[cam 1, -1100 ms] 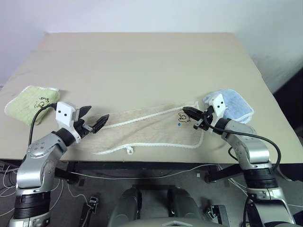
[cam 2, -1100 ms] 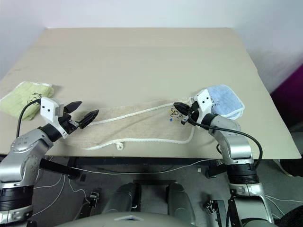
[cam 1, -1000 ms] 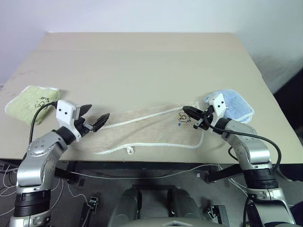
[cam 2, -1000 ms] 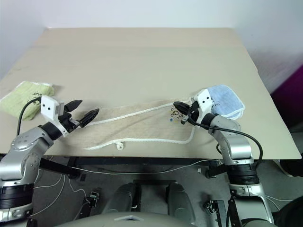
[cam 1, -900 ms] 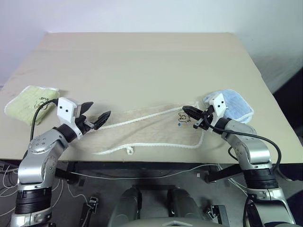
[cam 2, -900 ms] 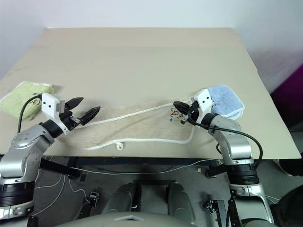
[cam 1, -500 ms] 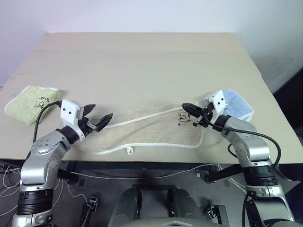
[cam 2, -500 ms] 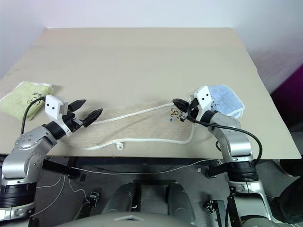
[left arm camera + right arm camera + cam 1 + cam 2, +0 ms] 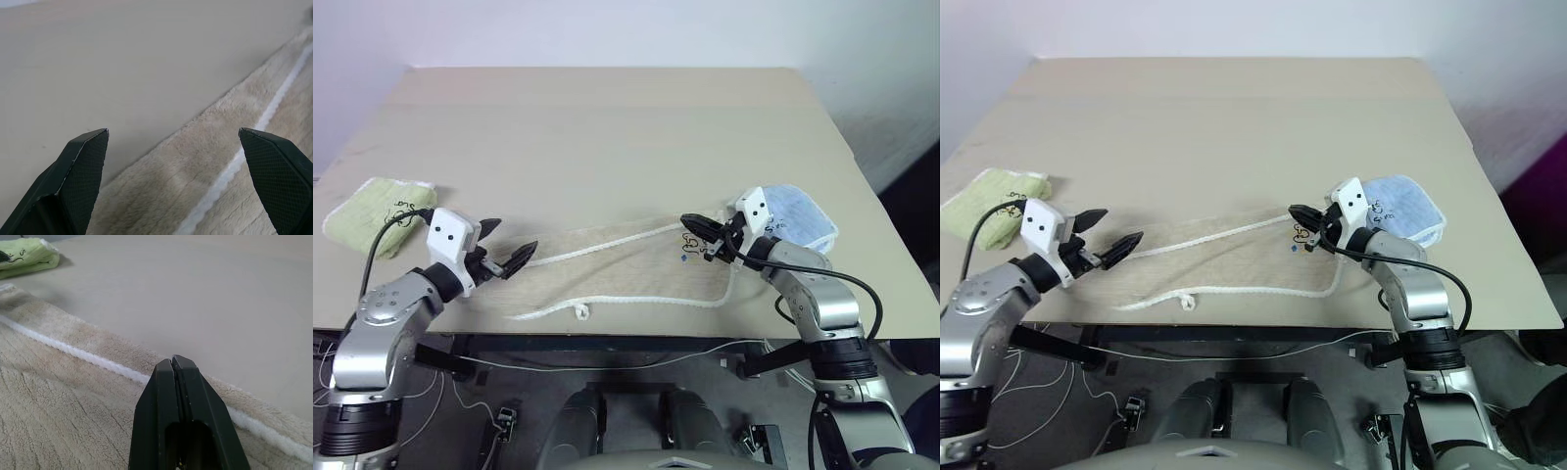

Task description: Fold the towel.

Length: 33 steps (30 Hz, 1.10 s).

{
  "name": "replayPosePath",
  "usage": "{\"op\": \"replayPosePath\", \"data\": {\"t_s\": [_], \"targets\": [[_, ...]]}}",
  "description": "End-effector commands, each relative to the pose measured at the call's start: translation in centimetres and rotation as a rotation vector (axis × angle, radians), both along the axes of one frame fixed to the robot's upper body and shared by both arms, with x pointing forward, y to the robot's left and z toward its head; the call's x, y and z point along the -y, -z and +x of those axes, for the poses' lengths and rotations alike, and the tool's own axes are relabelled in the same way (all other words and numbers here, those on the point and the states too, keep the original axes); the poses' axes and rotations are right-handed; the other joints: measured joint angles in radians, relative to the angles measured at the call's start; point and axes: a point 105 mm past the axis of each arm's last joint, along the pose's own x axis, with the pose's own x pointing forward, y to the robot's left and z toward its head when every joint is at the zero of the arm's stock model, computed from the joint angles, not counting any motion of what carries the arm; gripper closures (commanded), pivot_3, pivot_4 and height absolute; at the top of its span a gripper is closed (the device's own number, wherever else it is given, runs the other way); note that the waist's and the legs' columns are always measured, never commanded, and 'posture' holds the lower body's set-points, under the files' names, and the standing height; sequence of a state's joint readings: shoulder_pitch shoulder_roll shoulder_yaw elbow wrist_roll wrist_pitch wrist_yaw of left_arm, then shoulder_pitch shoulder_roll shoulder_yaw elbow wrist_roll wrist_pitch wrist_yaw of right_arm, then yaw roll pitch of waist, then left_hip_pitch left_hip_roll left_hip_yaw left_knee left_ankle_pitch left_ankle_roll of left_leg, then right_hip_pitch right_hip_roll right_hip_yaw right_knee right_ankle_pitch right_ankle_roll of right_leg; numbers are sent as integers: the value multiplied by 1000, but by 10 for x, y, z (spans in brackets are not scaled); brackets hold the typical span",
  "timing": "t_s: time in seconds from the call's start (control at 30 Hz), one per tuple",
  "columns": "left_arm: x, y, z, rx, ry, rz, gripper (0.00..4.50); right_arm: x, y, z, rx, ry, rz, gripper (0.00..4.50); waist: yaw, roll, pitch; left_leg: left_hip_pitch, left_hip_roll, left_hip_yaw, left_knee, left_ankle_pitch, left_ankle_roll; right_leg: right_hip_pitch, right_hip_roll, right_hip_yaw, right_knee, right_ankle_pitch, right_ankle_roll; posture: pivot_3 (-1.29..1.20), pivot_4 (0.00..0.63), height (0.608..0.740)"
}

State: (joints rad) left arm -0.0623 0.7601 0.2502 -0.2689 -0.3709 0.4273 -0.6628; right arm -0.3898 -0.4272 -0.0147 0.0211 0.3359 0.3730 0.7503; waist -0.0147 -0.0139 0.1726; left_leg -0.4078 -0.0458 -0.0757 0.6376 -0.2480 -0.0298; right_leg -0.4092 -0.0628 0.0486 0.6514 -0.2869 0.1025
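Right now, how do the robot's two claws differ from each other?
The left gripper has its two black fingers spread wide apart; the right gripper has its fingers pressed shut. The left one sits at the beige towel's left end, the right one over its logo end. Both hover over the towel, and neither holds anything.

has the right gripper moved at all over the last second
Yes. The right gripper, shut, has crept toward the robot's left, away from the light-blue folded towel, and now sits over the logo end of the beige towel.
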Motion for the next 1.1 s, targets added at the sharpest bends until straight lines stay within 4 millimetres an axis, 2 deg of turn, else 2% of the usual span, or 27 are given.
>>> {"op": "replayPosePath", "data": {"t_s": [0.03, 0.17, 0.27, 0.4, 0.77, 1.1], "targets": [[-3, -13, -6, 12, 53, 199, 42, 0, -11, -3, 40, -11, -1, 4500, 0, 0, 0, 0, 0, 0, 0, 0, 0, 0, 0, 0, 0, 0, 0, 0, 150, 740], [-12, -6, -23, -123, 164, 463, 42, 1, -13, -2, 41, -13, -12, 4500, -3, 1, 0, 0, 0, 0, -1, 0, 0, 0, 0, 0, -1, 0, 0, 0, 150, 740], [-25, -5, -24, -174, 169, 612, 42, -1, -14, 0, 45, -18, -19, 4500, -3, 2, 1, 1, 0, 1, -3, 0, 0, 0, 0, 1, -1, 0, 0, 0, 150, 740], [-31, -4, -23, -214, 189, 710, 42, -3, -17, 2, 50, -31, -26, 4500, -2, 2, 1, 1, 0, 1, -3, 0, 0, 0, 0, 1, -2, 0, 0, 0, 150, 740], [-33, 1, -13, -263, 218, 798, 42, -2, -21, 3, 61, -38, -36, 4500, -3, 2, 1, 1, 0, 1, -3, 0, 0, 0, 1, 0, -1, 0, 0, 0, 150, 740], [-45, 8, -4, -304, 204, 841, 42, 0, -23, 2, 65, -28, -38, 4500, -3, 2, 1, 1, 0, 1, -3, 0, 0, 0, 2, 0, -1, 0, 0, 0, 150, 740]]}}
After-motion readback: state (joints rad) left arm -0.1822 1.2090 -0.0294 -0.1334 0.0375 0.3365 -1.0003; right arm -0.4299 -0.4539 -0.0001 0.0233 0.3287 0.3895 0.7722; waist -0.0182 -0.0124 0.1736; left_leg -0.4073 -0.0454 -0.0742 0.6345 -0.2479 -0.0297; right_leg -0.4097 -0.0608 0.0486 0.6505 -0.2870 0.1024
